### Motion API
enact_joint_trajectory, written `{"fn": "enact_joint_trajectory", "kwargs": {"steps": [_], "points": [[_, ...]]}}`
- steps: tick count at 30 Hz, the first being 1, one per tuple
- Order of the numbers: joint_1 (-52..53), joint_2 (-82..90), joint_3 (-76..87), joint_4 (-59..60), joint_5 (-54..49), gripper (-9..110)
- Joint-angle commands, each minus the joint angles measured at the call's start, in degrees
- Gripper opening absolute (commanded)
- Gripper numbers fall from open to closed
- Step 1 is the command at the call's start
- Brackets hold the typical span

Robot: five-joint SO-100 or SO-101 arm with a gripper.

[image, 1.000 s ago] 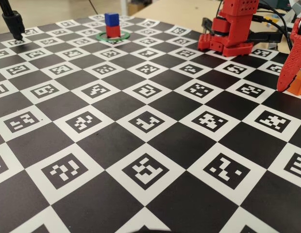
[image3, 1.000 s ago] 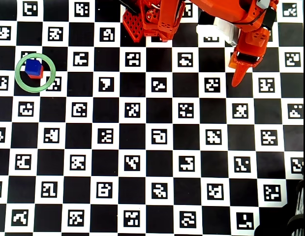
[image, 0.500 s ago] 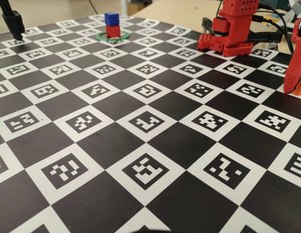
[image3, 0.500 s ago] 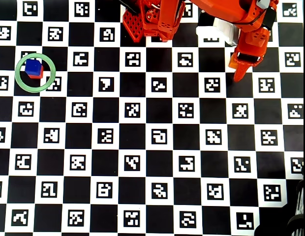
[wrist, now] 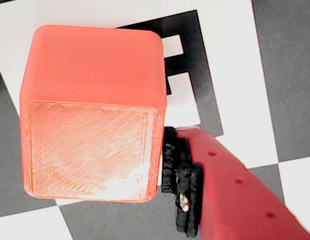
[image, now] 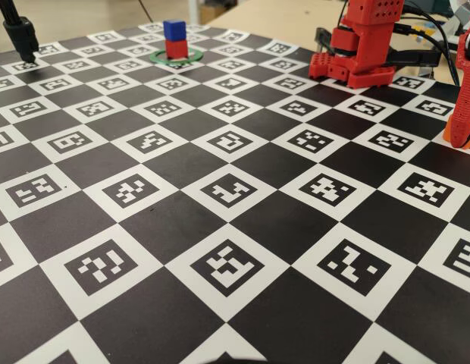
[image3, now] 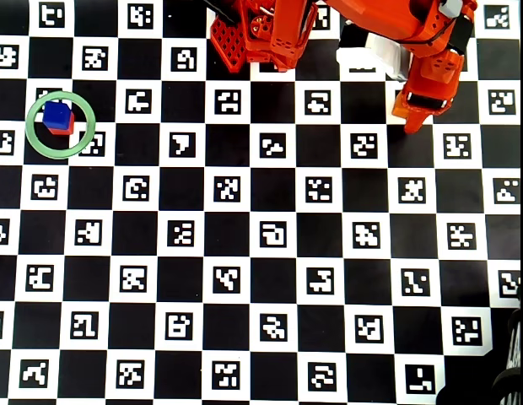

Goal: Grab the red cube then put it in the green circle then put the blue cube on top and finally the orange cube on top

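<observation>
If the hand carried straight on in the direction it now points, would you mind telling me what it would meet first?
Most likely the orange cube: in the wrist view it sits right beside a finger, though contact is unclear. Beyond it lies only the checkered board.

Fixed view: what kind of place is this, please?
Probably a robotics test bench or lab: a checkerboard mat printed with coded markers, a red printed arm base, and the blue cube stacked on the red cube.

Checkered marker board (image: 182, 220), black stand (image: 19, 34)
</observation>
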Motion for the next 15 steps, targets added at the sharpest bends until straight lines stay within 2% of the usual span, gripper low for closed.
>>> {"fn": "enact_joint_trajectory", "kwargs": {"steps": [1,15], "points": [[0.09,3.16,-0.97,-1.76,0.0,26],[0.44,3.78,-0.79,-1.93,-0.35,21]]}}
